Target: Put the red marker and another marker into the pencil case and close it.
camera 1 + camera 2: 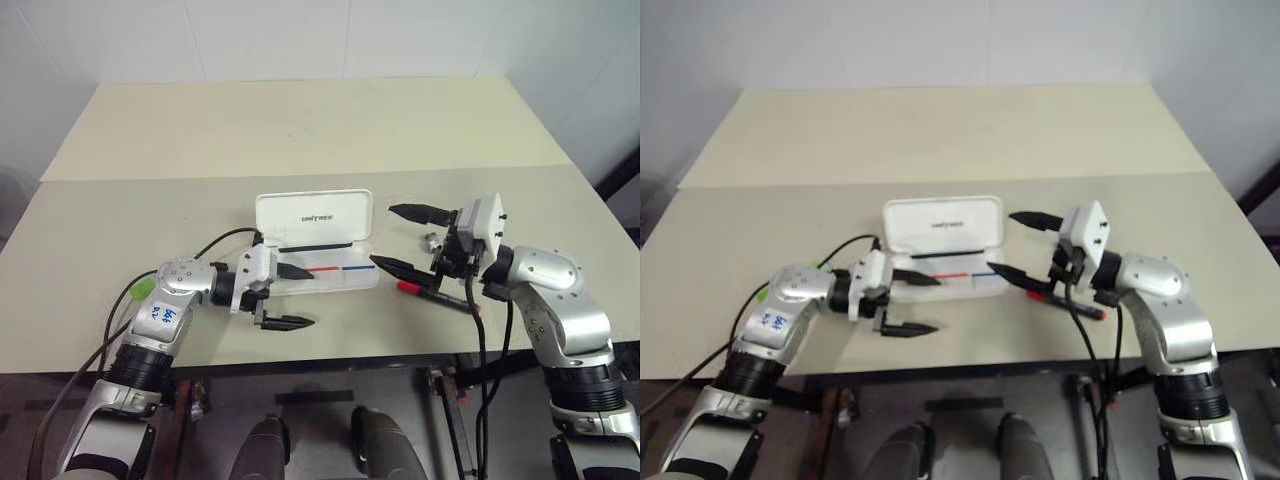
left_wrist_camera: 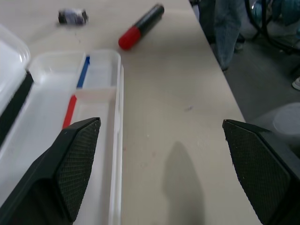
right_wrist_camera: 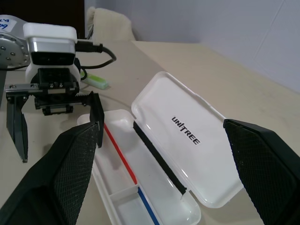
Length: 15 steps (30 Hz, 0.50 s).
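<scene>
Nearest me, my left gripper (image 1: 288,296) gapes wide and empty over the open white hard-plastic pencil case (image 1: 330,272). At three o'clock, my right gripper (image 1: 405,238) spreads empty above the black-barrelled red-capped marker (image 1: 432,295). A translucent green marker (image 3: 97,80) lies at the case's nine o'clock.

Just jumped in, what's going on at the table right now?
The pencil case lies open on the table, lid up, with no marker in it yet. The red marker lies on the table beside it, under the right end effector, which is open and holds nothing. The left end effector is open at the case's other end. The green marker lies behind the left arm.
</scene>
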Motion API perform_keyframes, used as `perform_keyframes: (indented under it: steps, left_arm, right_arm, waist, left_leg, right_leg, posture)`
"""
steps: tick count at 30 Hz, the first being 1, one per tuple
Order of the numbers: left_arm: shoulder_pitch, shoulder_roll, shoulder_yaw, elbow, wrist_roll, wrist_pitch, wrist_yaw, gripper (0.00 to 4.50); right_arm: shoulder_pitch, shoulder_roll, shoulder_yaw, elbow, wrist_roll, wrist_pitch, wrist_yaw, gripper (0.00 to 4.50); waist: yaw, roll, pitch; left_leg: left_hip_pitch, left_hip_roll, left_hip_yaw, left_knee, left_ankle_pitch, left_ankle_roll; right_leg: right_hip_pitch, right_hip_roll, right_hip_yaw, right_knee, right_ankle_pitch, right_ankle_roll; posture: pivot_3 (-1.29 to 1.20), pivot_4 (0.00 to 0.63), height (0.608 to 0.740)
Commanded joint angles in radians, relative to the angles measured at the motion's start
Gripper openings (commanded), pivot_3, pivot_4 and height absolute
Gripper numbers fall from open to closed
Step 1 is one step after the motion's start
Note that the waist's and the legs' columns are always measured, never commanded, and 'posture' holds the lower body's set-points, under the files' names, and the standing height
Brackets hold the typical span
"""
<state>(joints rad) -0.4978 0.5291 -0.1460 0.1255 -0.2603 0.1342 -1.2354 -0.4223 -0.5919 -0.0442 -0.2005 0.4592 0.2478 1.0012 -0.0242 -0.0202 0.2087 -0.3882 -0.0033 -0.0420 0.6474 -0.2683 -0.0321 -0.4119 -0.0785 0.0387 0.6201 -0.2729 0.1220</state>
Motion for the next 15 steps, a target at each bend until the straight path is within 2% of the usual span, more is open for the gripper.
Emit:
perform_keyframes:
  steps: [1, 4, 8, 15]
  left_arm:
    - [0.008, -0.004, 0.059, -0.068, -0.071, -0.023, 0.003, 4.43]
    - [0.011, -0.004, 0.068, -0.078, -0.083, -0.020, 0.005, 4.43]
    - [0.065, 0.107, 0.215, -0.158, -0.184, 0.028, -0.022, 4.43]
    - [0.139, 0.232, 0.290, -0.136, -0.205, 0.025, -0.062, 4.43]
  right_arm:
    - [0.008, -0.078, -0.032, -0.070, 0.053, 0.087, 0.029, 4.50]
    - [0.013, -0.103, -0.033, -0.080, 0.069, 0.117, 0.032, 4.50]
    - [0.100, -0.221, -0.043, 0.028, 0.003, 0.081, 0.122, 4.50]
    - [0.160, -0.233, -0.041, 0.177, -0.048, -0.017, 0.165, 4.50]
  waist:
    - [0.001, 0.000, 0.000]
    - [0.001, 0.000, 0.000]
    - [-0.003, 0.000, 0.000]
    - [-0.003, 0.000, 0.000]
  left_leg:
    - [0.000, 0.000, 0.000, 0.000, 0.000, 0.000]
    - [-0.001, 0.000, 0.000, 0.000, 0.000, 0.000]
    - [-0.001, 0.000, 0.000, -0.001, 0.000, 0.000]
    - [0.001, 0.001, 0.002, 0.000, -0.001, 0.001]
  right_leg:
    - [0.000, 0.000, 0.000, 0.000, 0.000, 0.000]
    - [0.000, 0.000, 0.000, -0.001, 0.000, 0.000]
    - [0.000, 0.000, 0.000, -0.002, 0.000, 0.000]
    - [0.000, 0.000, 0.000, -0.002, -0.001, -0.001]
  posture:
    - [0.00, 0.150, 0.740]
    - [0.00, 0.150, 0.740]
    - [0.00, 0.150, 0.740]
    - [0.00, 0.150, 0.740]
